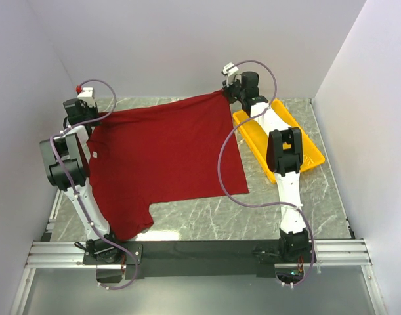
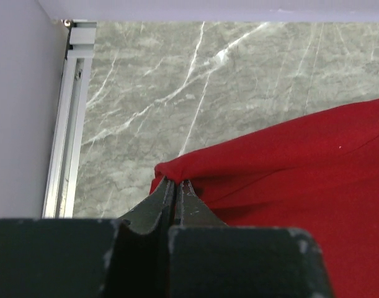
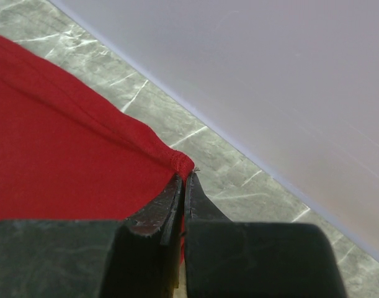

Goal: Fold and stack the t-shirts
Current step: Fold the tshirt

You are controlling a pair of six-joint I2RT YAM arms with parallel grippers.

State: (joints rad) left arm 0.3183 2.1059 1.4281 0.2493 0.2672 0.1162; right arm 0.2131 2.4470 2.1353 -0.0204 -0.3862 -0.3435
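A dark red t-shirt (image 1: 164,154) hangs stretched between my two grippers above the marble table, its lower part draping down onto the table at the front left. My left gripper (image 1: 88,118) at the far left is shut on a bunched corner of the t-shirt (image 2: 270,167); its fingertips (image 2: 175,183) pinch the cloth. My right gripper (image 1: 228,92) at the far back is shut on the hemmed corner of the t-shirt (image 3: 65,143), and this gripper's tips (image 3: 184,177) meet just under the stitched edge.
A yellow tray (image 1: 306,146) lies on the table at the right, partly under the right arm. White walls close in the back and both sides. An aluminium rail (image 2: 68,124) runs along the table's left edge.
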